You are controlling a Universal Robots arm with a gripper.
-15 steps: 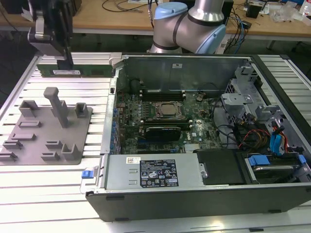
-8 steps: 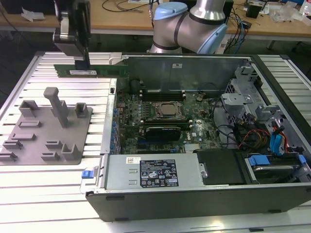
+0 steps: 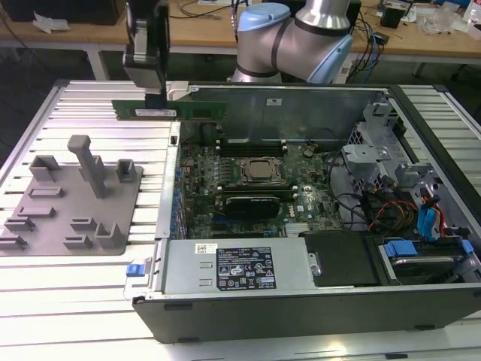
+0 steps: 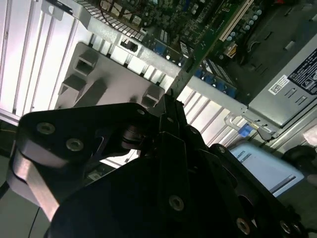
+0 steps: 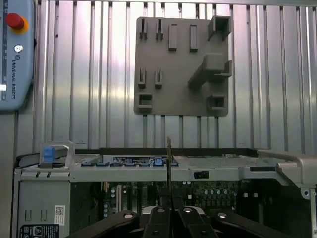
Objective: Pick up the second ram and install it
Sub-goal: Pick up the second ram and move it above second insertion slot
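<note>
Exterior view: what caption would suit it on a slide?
The end effector holds the second ram aloft at a corner of the open computer case, beside a grey fixture tray.

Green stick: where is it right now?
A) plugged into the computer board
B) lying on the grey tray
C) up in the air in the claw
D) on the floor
C: the claw is shut on the green stick, holding it level in the air above the wall of the open computer case.
</note>
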